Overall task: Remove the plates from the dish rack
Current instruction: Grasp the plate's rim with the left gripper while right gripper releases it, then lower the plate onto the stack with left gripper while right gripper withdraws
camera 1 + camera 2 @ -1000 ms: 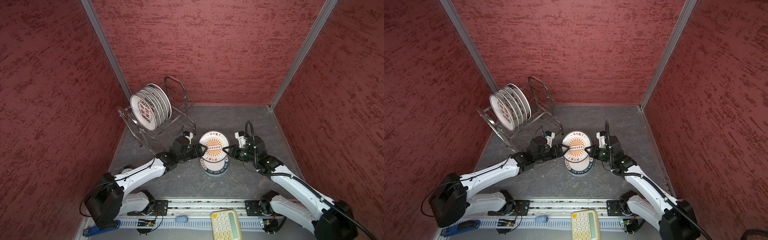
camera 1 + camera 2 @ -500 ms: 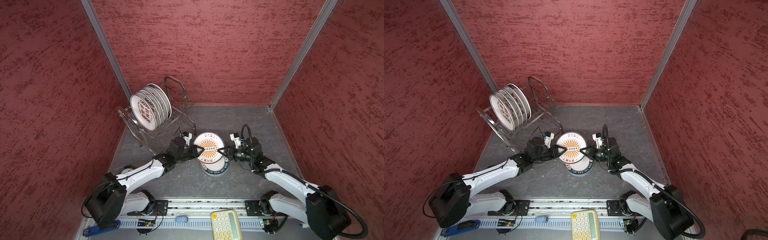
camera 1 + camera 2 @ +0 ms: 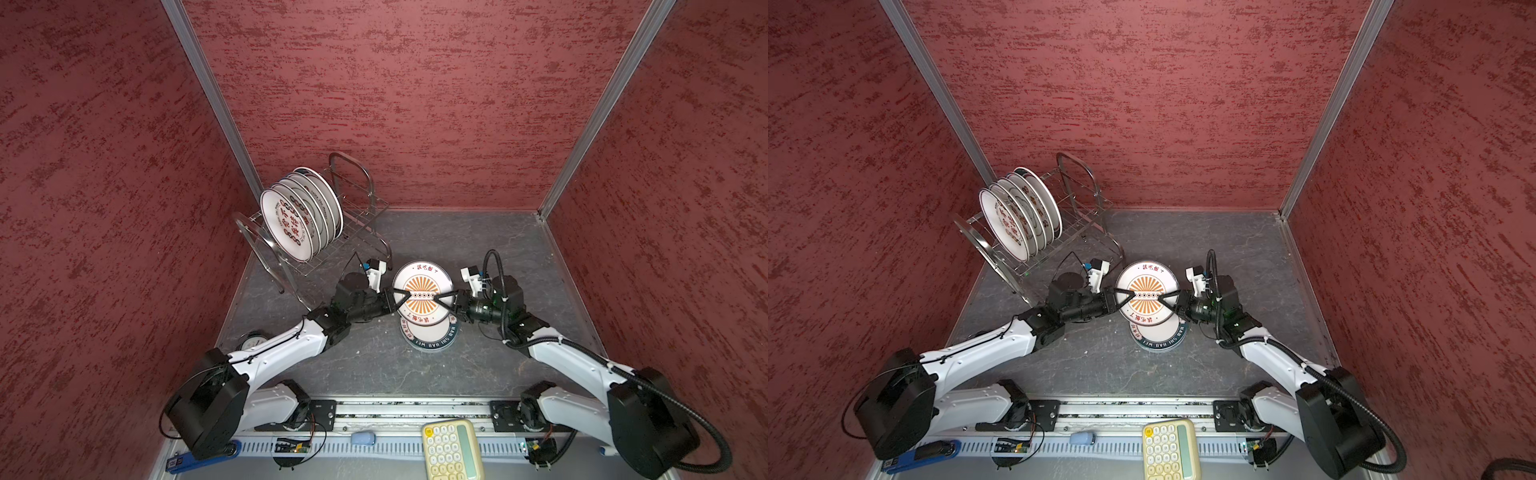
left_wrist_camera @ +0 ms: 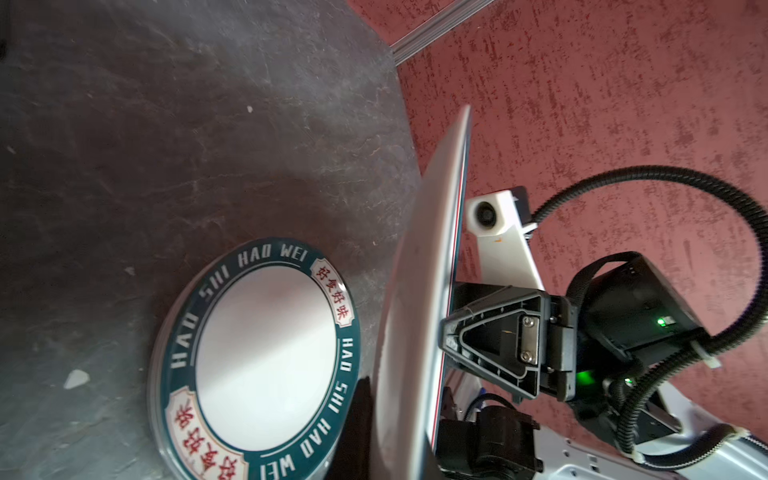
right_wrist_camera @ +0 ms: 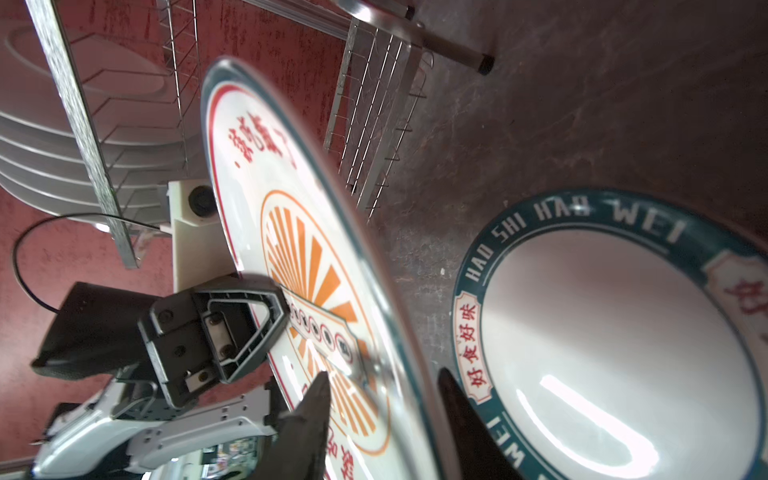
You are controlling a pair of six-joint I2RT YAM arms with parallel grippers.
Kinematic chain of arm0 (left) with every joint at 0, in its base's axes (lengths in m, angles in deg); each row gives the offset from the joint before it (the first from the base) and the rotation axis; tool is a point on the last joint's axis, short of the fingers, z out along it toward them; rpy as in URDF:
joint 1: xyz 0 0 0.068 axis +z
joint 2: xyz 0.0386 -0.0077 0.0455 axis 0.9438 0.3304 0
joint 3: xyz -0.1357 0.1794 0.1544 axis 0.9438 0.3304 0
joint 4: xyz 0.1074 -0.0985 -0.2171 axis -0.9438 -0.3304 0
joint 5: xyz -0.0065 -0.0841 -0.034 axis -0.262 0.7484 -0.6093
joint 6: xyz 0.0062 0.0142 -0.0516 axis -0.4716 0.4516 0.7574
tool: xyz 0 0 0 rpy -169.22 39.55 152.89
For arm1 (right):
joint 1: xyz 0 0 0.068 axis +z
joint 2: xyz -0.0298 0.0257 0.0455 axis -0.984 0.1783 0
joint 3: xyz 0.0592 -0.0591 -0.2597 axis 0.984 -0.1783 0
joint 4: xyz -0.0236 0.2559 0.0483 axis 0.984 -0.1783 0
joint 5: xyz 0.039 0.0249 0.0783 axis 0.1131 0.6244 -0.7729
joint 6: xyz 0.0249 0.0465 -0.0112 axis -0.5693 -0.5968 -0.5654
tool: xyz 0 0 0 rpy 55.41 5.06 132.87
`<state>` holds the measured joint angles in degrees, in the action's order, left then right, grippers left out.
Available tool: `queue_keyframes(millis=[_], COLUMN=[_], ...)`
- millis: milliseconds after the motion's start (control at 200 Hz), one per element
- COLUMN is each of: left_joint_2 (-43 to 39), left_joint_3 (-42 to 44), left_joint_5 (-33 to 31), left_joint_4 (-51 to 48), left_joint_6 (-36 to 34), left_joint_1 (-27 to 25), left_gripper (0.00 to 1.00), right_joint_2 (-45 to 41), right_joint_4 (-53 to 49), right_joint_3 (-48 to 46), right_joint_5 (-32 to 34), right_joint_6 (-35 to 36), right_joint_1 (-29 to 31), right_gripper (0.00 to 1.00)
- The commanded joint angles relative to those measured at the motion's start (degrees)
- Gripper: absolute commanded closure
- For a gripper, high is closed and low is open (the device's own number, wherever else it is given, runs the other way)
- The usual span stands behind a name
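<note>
Left gripper [image 3: 408, 295] is clenched on the nine-o'clock rim of the orange sunburst plate [image 3: 422, 275], holding it off the table above a flat stack topped by a teal-rimmed plate [image 3: 432, 337] at its six o'clock. Right gripper [image 3: 435, 296] straddles the three-o'clock rim, jaws parted. Other plates [image 3: 291, 226] stand on edge in the dish rack [image 3: 359, 222] at ten o'clock.
</note>
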<state>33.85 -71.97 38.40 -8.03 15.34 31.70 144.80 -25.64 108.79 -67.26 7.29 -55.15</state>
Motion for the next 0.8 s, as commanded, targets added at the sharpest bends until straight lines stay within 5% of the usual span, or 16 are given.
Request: queue_keyframes(millis=[0,185,341,536,791], left_joint_2=[-0.96,-4.34,-5.58,-3.12,2.43], left_joint_3=[0.65,-0.72,-2.11,-4.5,-6.7], left_joint_5=[0.23,-1.86,-3.24,-5.64,-6.07], left_joint_4=[-2.96,-11.43,-19.03,-25.54,-26.36], left_joint_6=[-1.7,-2.5,-1.6,-0.87,0.23], left_joint_1=[-0.13,0.22,0.95,0.97,0.54], left_gripper=[0.96,0.99,1.0,1.0,1.0], right_joint_2=[-1.1,-4.1,-5.92,-6.3,-6.45], right_joint_4=[2.18,-11.14,-33.76,-47.56,-48.2], right_joint_3=[1.33,4.48,12.28,17.64,16.96], right_joint_5=[-0.77,4.96,22.33,39.77,42.03], right_joint_6=[1.32,7.01,15.84,18.78,19.12], right_joint_1=[0.47,-1.17,-1.39,-1.42,-1.42], right_gripper=[0.39,0.17,0.01,0.01,0.01])
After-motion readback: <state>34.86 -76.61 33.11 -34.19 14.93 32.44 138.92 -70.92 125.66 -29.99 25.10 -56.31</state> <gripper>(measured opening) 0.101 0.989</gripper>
